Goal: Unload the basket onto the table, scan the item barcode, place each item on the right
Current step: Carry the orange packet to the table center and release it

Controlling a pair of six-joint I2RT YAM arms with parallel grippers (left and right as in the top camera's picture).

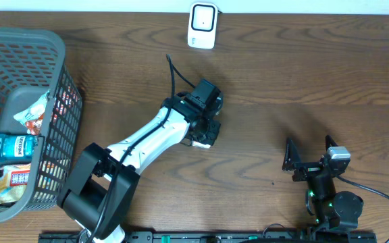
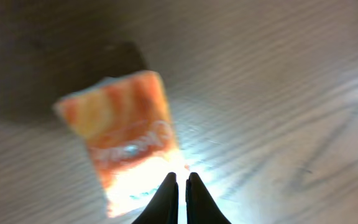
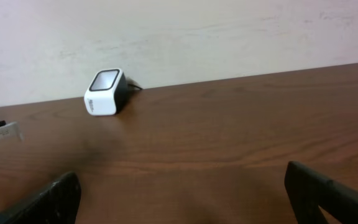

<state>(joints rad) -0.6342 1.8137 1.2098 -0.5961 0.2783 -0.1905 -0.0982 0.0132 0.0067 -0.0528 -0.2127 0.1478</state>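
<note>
Overhead: basket (image 1: 58, 47) holds snack packets (image 1: 32, 108) and a can (image 1: 15, 146) — left tool (image 2: 182, 177) together, right tool (image 1: 309, 150) apart.

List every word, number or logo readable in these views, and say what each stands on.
Lettering on the orange packet: white, too blurred to read.
Label on the blue can in the basket: print too small to read.
Print on the snack packets in the basket: too small to read.
On the scanner: print too small to read.
No text is legible in any view.
</note>
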